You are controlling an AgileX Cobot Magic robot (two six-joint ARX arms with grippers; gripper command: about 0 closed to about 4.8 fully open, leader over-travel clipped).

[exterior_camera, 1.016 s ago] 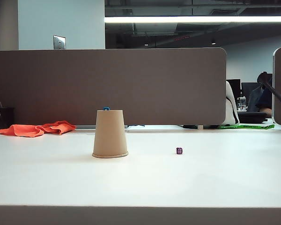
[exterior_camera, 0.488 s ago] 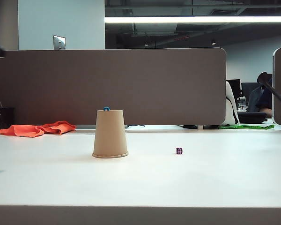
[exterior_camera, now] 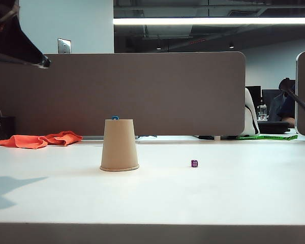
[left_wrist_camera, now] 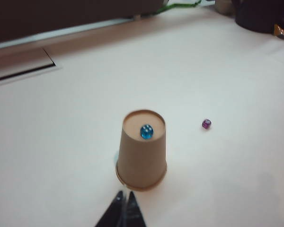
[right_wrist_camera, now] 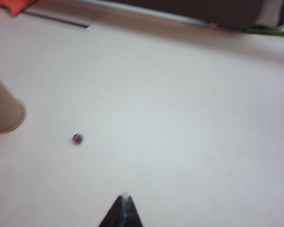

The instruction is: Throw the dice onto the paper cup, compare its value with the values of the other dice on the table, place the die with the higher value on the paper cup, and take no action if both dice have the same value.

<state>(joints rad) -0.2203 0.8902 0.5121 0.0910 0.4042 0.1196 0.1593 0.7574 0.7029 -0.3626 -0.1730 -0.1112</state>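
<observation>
Blue die up top, compare step left

Tiny bright blue die (left_wrist_camera: 146, 131) sits on upturned tan paper cup (left_wrist_camera: 142, 151) on white surface (exterior_camera: 193, 198); dark purple die (left_wrist_camera: 206, 124) lies apart, beside cup. My left hand (left_wrist_camera: 122, 205) & right hand (right_wrist_camera: 123, 208) hover high over table, both pressed together, empty. Still need pip compare, maybe swap.

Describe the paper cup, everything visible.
The paper cup is plain tan paper, tapered, standing upside down on the white table, rolled rim down. Its flat base faces up and carries the small blue die. No dents or marks show. The purple die lies apart to its right. Neither gripper touches it.
</observation>
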